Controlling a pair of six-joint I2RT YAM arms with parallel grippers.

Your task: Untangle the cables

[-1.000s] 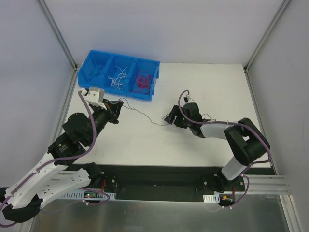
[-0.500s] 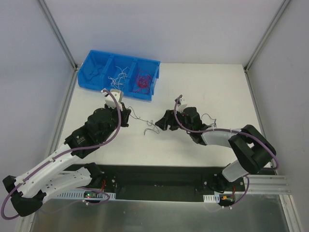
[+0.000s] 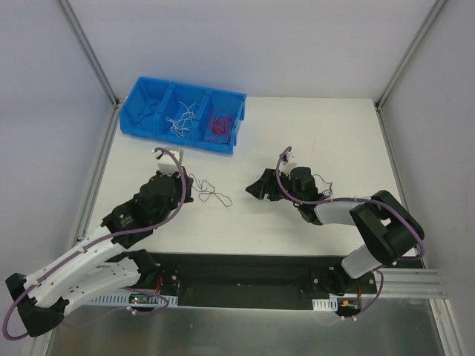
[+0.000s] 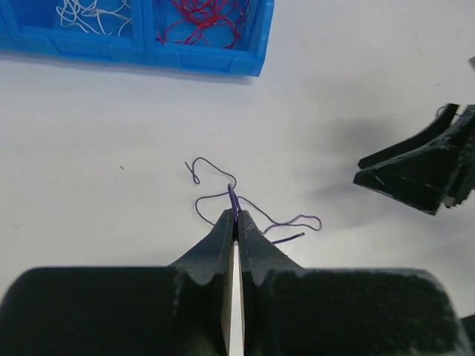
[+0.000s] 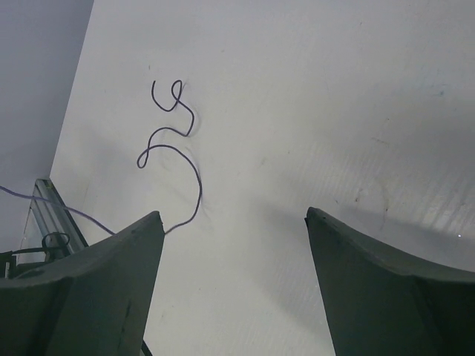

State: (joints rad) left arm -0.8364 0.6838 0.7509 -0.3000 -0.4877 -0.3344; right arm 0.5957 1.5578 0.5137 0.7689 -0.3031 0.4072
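1. Mid-table, nearer the left arm: left gripper (image 4: 234, 219) has its fingers pressed together on a purple wire (image 4: 232, 202), pinching it at the very tips; the rest of the wire curls loose on the table (image 3: 334, 133) just ahead
2. Right gripper (image 5: 232, 215): fingers (image 5: 89, 289) spread, nothing between them
3. Hard to read: in the top view the held wire is hair-thin and both sets of fingertips are dark blobs, so the grip only shows in the wrist views
4. Right wrist view shows a second wire (image 5: 200, 185) lying flat, touching neither finger. A thin strand comes in from the left edge and runs behind the left-hand finger; can't tell if it's the same piece
5. Bin (image 4: 200, 59) is cut off by the top of the left wrist view; red wires (image 4: 204, 15) and white wires (image 4: 85, 11) sit in neighbouring compartments. The third compartment's contents are unclear from above
6. Room: bare table between the held wire's free end and the right gripper. The bin sits at the far-left corner, well apart from both grippers
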